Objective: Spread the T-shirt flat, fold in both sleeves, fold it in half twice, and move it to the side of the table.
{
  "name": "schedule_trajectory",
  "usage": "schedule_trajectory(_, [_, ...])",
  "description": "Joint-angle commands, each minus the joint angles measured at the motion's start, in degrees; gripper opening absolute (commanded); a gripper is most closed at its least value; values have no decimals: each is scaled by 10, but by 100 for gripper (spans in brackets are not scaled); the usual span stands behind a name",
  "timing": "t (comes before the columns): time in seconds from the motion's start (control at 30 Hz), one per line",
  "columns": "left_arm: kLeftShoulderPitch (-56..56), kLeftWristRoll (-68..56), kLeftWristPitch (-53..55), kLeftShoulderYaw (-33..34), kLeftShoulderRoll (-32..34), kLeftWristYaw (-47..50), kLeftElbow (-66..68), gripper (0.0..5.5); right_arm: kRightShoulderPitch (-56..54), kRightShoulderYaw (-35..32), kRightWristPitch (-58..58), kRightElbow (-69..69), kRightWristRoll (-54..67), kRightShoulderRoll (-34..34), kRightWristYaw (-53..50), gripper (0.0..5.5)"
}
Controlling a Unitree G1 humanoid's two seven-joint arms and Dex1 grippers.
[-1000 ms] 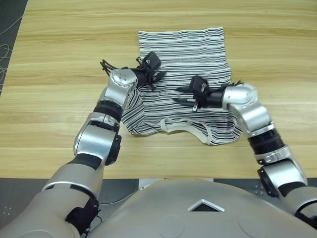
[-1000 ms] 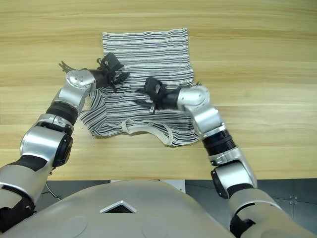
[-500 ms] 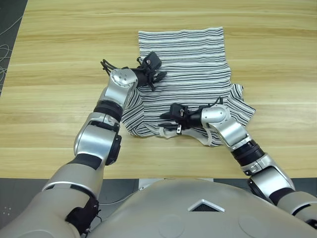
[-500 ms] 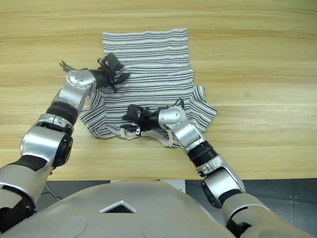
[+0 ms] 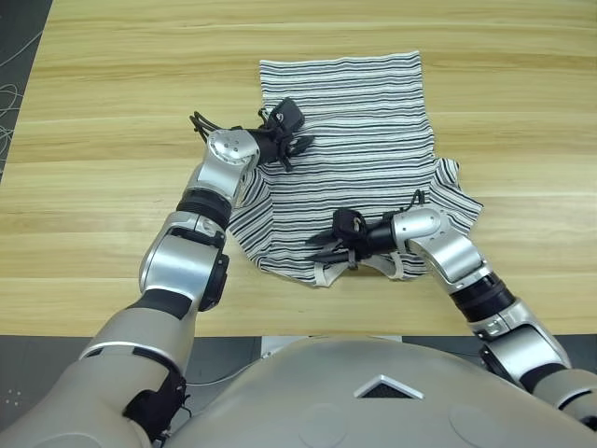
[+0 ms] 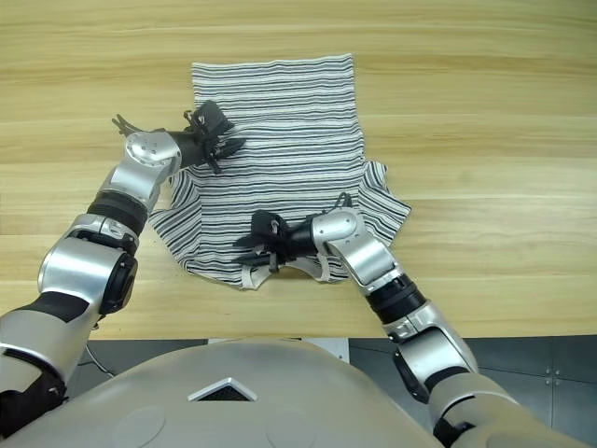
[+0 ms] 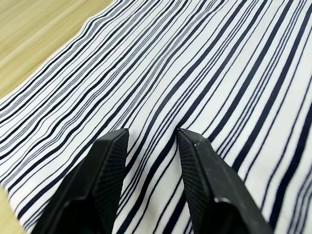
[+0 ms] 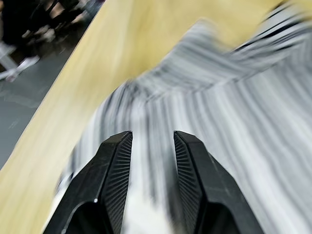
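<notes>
A black-and-white striped T-shirt (image 5: 364, 103) lies on the wooden table (image 5: 121, 84), hem at the far side and white collar band (image 5: 325, 276) at the near edge. Its right sleeve (image 5: 459, 191) sticks out sideways. My left gripper (image 5: 297, 142) rests on the shirt's left part, open, with the fingers (image 7: 109, 165) pressed onto the striped cloth. Low over the shirt, just beyond the collar, my right gripper (image 5: 322, 247) is open with nothing seen between its fingers (image 8: 114, 175).
Bare wood stretches to the left and right of the shirt and beyond its hem. The table's near edge (image 5: 112, 329) runs just in front of the collar. Dark floor with cables (image 5: 11, 93) lies past the left edge.
My right gripper has swung from the shirt's middle right toward me and to the left, ending near the collar, and the cloth there has been spread flatter toward me. The left arm has stayed put.
</notes>
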Motion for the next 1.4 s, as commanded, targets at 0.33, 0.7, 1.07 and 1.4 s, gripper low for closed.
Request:
schedule_trajectory(0.33, [92,-139,66,71,-20,-105,-306,186,-25,-182,100,-50,146,-32,-15,156])
schedule_trajectory(0.7, [428,-260,384,195,-18,99,-812,186,16,-337,103,-87,164,-84,-129,156])
schedule_trajectory(1.07, [619,-493,566,439,-77,300,-1015,186,65,-386,-201,-75,23,45,-386,156])
schedule_trajectory(1.4, [684,-630,661,464,-78,371,-976,186,84,-388,-481,40,-65,47,-453,156])
